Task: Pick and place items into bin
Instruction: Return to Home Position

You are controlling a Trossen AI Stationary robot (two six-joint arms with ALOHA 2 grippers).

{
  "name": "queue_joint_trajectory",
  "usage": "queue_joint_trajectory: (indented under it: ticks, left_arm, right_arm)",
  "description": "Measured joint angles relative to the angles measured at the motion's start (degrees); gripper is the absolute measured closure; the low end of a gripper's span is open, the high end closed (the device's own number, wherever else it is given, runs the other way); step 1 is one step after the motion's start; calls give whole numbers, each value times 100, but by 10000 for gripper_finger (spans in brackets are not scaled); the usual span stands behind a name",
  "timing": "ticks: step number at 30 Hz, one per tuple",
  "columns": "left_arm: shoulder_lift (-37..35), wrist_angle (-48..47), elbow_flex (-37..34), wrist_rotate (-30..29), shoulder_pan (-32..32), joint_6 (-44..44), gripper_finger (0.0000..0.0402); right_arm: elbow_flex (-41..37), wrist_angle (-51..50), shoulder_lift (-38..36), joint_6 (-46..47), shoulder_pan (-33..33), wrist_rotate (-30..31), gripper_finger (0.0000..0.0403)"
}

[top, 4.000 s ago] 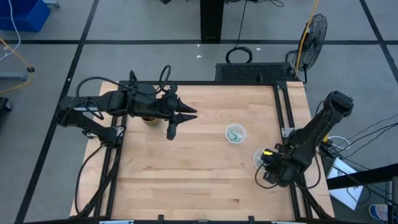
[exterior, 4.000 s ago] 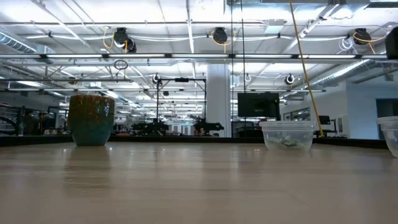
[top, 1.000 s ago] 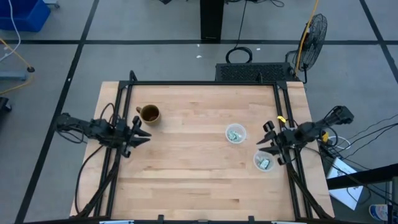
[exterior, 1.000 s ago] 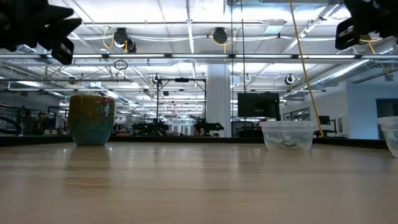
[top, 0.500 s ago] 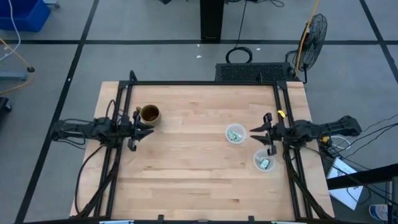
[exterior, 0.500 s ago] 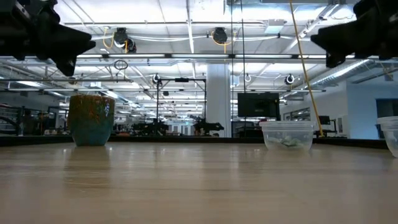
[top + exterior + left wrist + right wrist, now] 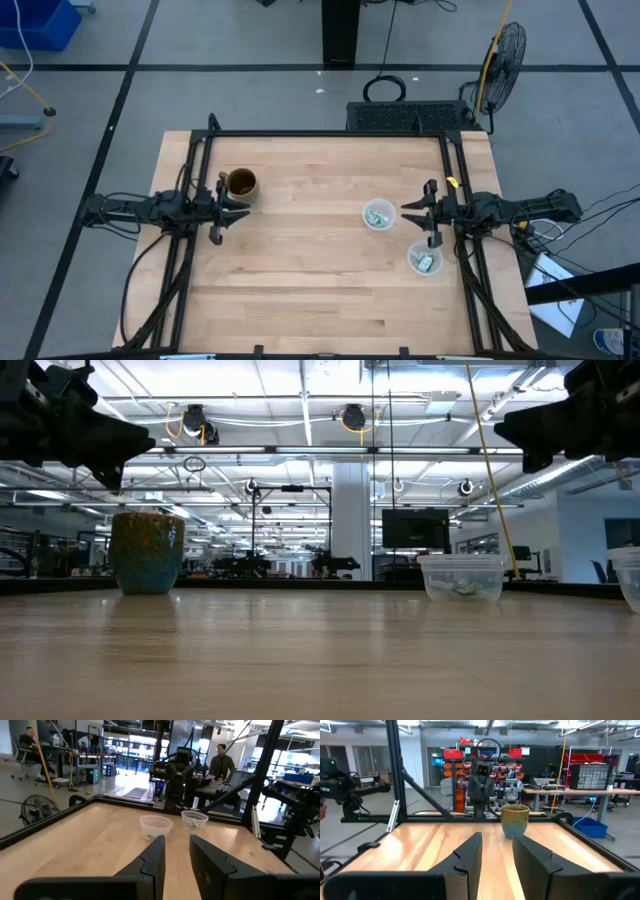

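High view has every packet I can find already inside the two clear bins over by the right edge of the table (image 7: 320, 290): a few pale green and white packets (image 7: 378, 216) in the first bin (image 7: 365, 212), and more in the second bin (image 7: 411, 257), which sits closer to that edge. I can't spot a loose one on the wood. The left tool (image 7: 246, 207) hangs over the left edge just beside the brown mug (image 7: 240, 183), fingers parted and holding nothing. The right tool (image 7: 406, 211) is over the right edge, pointing in near the first bin, also parted and empty, and both ride well above the wood in the low view. As for handling, I'd guess these packets weigh next to nothing and are thin, floppy and a bit slick in their wrappers, so they'd slide or fold rather than break. Lying flat, they give very little to bite on. I'd come straight down and pinch across the narrow width near the middle, or catch a lifted edge, with a light squeeze.
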Motion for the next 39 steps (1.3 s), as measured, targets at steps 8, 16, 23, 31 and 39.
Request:
queue_joint_trajectory:
  ticks: [8,16,23,31,39]
  left_arm:
    - [128,-39,4,26,-2,-262,309]
    - [151,-7,2,-2,-2,-334,309]
    - [151,114,-9,-24,-2,-340,309]
    - [151,132,-9,-22,-2,-340,309]
    - [151,146,-9,-22,-2,-339,309]
  right_arm:
    - [-11,-731,-1,224,2,-1,300]
    - [-18,-1007,64,245,2,-15,300]
    - [-22,-1034,68,205,2,-13,300]
    - [-24,-1051,68,197,2,-11,300]
    - [-24,-1060,68,197,2,-9,300]
